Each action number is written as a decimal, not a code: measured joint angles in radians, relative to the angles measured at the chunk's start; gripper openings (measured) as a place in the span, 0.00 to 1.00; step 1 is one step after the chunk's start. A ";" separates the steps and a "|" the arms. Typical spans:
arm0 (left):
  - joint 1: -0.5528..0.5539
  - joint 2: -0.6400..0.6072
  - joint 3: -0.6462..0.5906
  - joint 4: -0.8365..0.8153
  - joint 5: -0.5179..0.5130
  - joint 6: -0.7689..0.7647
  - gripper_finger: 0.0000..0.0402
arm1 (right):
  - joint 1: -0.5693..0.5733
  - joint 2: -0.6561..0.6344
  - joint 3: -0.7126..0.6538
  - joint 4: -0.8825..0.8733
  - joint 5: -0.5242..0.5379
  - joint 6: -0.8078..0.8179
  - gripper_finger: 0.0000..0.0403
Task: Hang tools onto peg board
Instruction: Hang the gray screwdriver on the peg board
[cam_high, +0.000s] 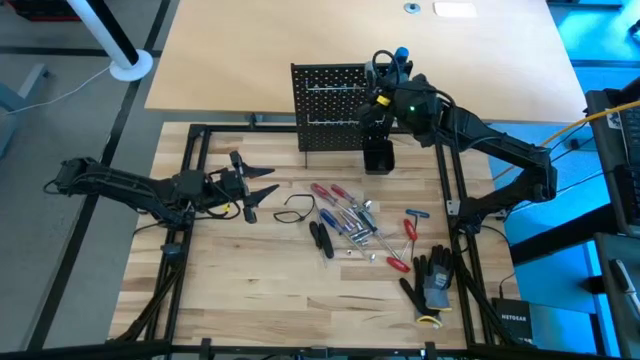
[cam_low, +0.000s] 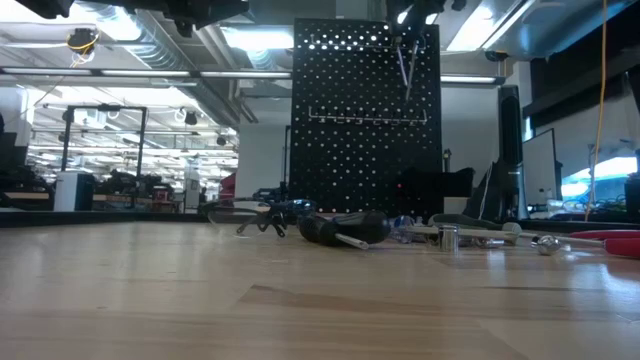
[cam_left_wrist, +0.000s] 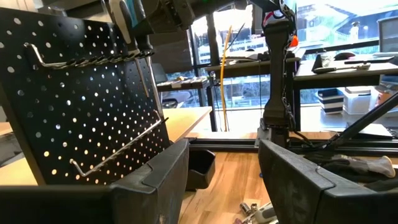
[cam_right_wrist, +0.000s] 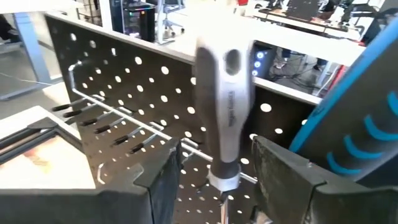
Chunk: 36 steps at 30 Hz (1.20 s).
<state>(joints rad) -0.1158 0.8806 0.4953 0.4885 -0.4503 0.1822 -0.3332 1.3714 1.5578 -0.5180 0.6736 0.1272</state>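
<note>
The black peg board (cam_high: 330, 105) stands upright at the table's far middle. A grey-handled screwdriver (cam_right_wrist: 227, 106) hangs upright on the board's upper wire rail (cam_right_wrist: 124, 118), with a blue-handled tool (cam_right_wrist: 360, 124) beside it. My right gripper (cam_right_wrist: 217, 168) is open at the board's top right corner (cam_high: 378, 100). Its fingers stand on either side of the grey handle, with a gap on each side. More tools (cam_high: 345, 220) lie loose on the table in front of the board. My left gripper (cam_high: 255, 185) waits open above the table's left part, pointing level to the right across the table.
A small black cup (cam_high: 378, 157) stands at the board's right foot. Black gloves (cam_high: 435, 285) lie near the right front. A blue T-handled tool (cam_high: 410, 225) and a pair of dark-framed glasses lie beside the tool pile. The board's lower rail (cam_left_wrist: 118, 152) is bare.
</note>
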 joint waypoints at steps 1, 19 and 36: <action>0.000 0.000 0.000 0.000 0.000 0.000 0.46 | 0.000 -0.002 0.000 -0.002 -0.004 0.000 0.49; 0.003 0.000 0.000 -0.008 0.000 0.000 0.46 | 0.147 -0.036 0.000 0.042 -0.110 -0.177 0.49; 0.003 0.000 0.000 -0.007 0.000 0.013 0.46 | 0.156 0.143 0.000 0.344 0.208 -0.537 0.49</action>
<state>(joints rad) -0.1131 0.8803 0.4950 0.4815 -0.4507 0.1955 -0.1768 1.5141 1.5581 -0.1740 0.8818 -0.4095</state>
